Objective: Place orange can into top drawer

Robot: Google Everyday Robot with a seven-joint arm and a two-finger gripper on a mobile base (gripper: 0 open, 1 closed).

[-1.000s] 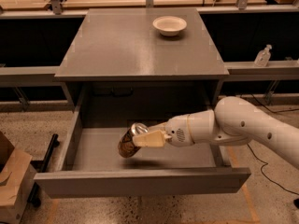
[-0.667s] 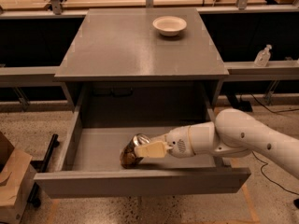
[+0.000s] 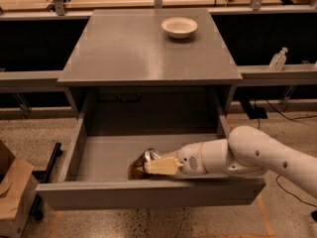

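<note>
The top drawer (image 3: 148,195) of the grey cabinet is pulled wide open and shows its plain grey inside. The orange can (image 3: 140,164) lies on its side low in the drawer near the front panel, its silver end facing up and back. My gripper (image 3: 157,165) reaches in from the right on a white arm. Its cream fingers (image 3: 162,166) are opening to let go of the can.
A white bowl (image 3: 179,27) stands on the cabinet top (image 3: 133,48) at the back right. A clear bottle (image 3: 278,59) stands on a ledge at the right. A cardboard box (image 3: 12,195) sits on the floor at the left.
My gripper has lowered the can toward the drawer floor and moved it slightly forward, close to the front panel.
</note>
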